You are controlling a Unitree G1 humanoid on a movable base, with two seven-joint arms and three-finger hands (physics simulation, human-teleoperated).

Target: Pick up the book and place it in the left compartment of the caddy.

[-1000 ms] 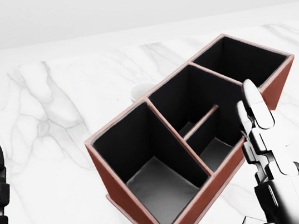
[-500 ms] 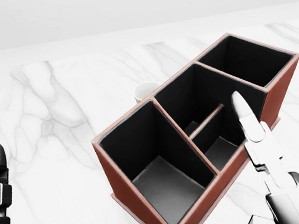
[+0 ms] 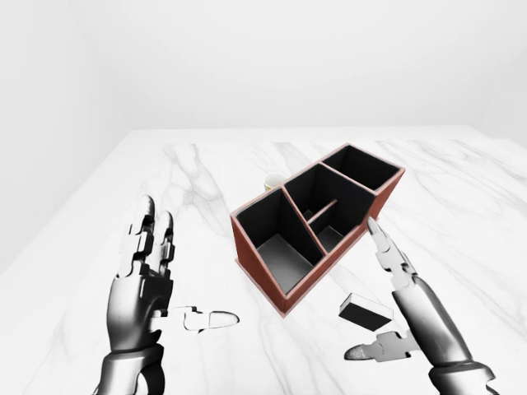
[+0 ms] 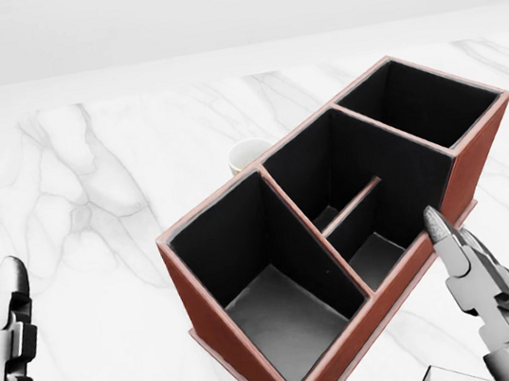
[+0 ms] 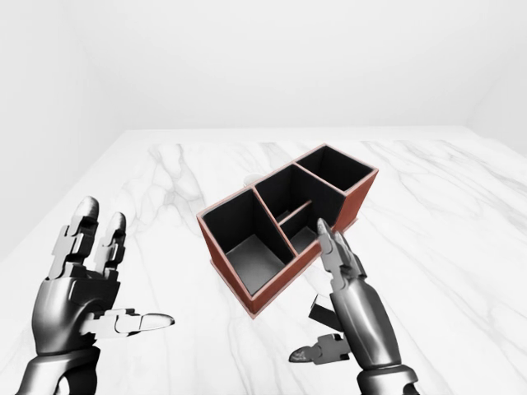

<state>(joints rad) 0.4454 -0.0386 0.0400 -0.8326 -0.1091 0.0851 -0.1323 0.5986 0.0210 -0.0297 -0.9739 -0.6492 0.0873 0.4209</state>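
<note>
- Tabletop [image 3: 123,214]: a white marble-patterned slab with grey veining, smooth and flat, is carrying every item in view. White walls are standing beyond its top edge in the left-eye view.
- Caddy [image 3: 262,271]: a long rectangular box with reddish-brown outer walls and matte black lining is sitting diagonally, low end toward the bottom of the left-eye view. Thin partitions are dividing it into one large cell at the low-left end, a middle section split by a short cross wall, and a square cell at the upper right. The left compartment [image 4: 278,316] is showing only its bare grey floor, so placement is not done.
- Right hand [image 3: 394,306]: a glossy metal, segmented three-finger unit is hovering over the tabletop just beside the caddy's lower right wall. Its fingers [image 3: 383,247] are extended and spread, thumb splayed low; it is released and gripping nothing.
- Left hand [image 5: 90,284]: the same build, raised well apart from the caddy at the view's left, fingers upright and thumb pointing right; likewise released and empty.
- Book [image 3: 365,309]: a small dark slab with a pale edge is lying flat on the tabletop between the right hand's digits and near the caddy wall. Judged: the grasp is not yet made; pick-up, carry and insertion are all remaining.
- Cup [image 4: 249,156]: a small round white rim is showing above the caddy's upper wall, mostly hidden.
</note>
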